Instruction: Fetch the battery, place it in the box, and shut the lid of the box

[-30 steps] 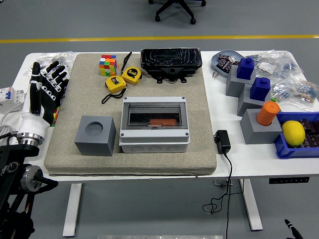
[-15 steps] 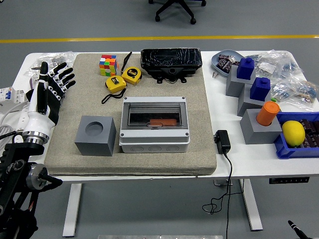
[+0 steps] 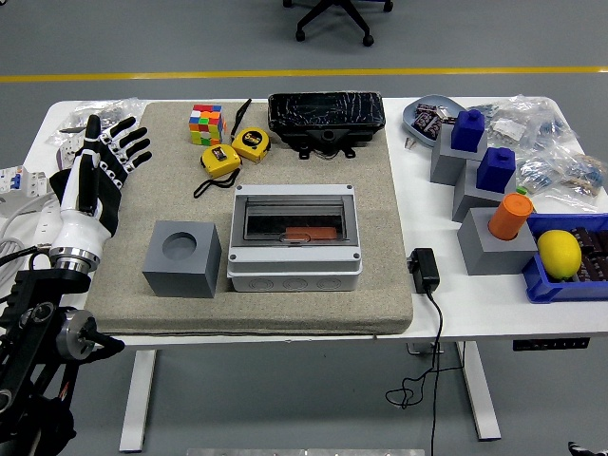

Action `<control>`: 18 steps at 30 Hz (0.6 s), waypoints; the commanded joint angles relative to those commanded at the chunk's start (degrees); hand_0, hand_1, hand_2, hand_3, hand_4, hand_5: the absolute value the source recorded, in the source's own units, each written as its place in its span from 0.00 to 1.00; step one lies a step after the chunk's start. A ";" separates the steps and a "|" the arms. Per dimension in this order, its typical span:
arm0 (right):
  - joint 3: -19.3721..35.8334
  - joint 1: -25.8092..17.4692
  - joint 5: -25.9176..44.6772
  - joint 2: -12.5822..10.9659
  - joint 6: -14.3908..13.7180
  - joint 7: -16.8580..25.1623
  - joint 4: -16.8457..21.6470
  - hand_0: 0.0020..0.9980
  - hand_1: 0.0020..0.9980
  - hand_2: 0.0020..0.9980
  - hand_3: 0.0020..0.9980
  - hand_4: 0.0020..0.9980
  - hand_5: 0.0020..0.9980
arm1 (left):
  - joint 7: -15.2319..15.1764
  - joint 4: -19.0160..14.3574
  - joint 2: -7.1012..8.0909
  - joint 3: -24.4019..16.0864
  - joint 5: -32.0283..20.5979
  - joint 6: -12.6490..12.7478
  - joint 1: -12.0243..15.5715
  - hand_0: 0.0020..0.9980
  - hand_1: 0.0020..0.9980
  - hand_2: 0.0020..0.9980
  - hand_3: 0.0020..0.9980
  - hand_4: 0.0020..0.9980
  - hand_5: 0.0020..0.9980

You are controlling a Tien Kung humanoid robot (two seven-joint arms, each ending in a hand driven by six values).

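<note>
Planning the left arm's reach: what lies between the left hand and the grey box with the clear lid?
In the head view, the grey cube block with a round recess sits on the mat between the open left hand and the grey box.

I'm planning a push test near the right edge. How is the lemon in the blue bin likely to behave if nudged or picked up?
The lemon looks rounded and smooth, so it would probably roll if nudged, though the blue bin walls should likely stop it. Its skin looks glossy, so a fingertip grip might slip. It appears firm rather than floppy.
</note>
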 joint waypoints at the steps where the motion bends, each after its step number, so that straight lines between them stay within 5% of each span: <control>1: 0.18 0.07 -0.90 0.01 -0.38 -0.21 0.00 0.04 0.02 0.09 0.02 0.40 0.02 | 0.04 0.02 0.03 0.13 0.05 0.00 0.05 0.74 0.76 0.75 0.75 1.00 1.00; 5: -2.06 0.32 -0.32 -0.08 -2.68 -1.19 0.00 0.04 0.02 0.09 0.02 0.40 0.02 | 0.06 -0.05 0.09 0.63 0.22 0.21 0.34 0.74 0.76 0.75 0.75 1.00 1.00; 6: -2.63 0.30 -0.27 -0.15 -2.50 -1.24 0.00 0.00 0.00 0.07 0.02 0.95 0.71 | 0.07 -0.12 0.16 0.75 0.28 0.27 0.34 0.74 0.76 0.75 0.75 1.00 1.00; 11: -1.04 0.14 -1.44 -0.37 0.21 -2.44 0.00 0.00 0.00 0.07 0.02 0.95 0.71 | 0.08 -0.63 0.40 1.05 1.12 0.45 0.48 0.74 0.76 0.75 0.75 1.00 1.00; 12: -0.77 0.19 -1.60 -0.47 1.77 -2.92 0.00 0.15 0.14 0.23 0.18 1.00 1.00 | 0.03 -0.66 0.43 0.95 1.31 0.57 0.55 0.74 0.76 0.75 0.75 1.00 1.00; 17: -0.85 0.10 2.62 -0.63 4.63 -1.83 0.00 0.15 0.14 0.23 0.18 1.00 1.00 | 0.03 -0.60 0.61 0.98 1.71 0.84 0.73 0.74 0.76 0.75 0.75 1.00 1.00; 18: -0.64 -0.03 4.44 -0.58 4.73 -0.66 0.00 0.59 0.55 0.59 0.60 1.00 1.00 | 0.03 -0.61 0.61 1.00 1.76 0.87 0.71 0.73 0.76 0.75 0.75 1.00 1.00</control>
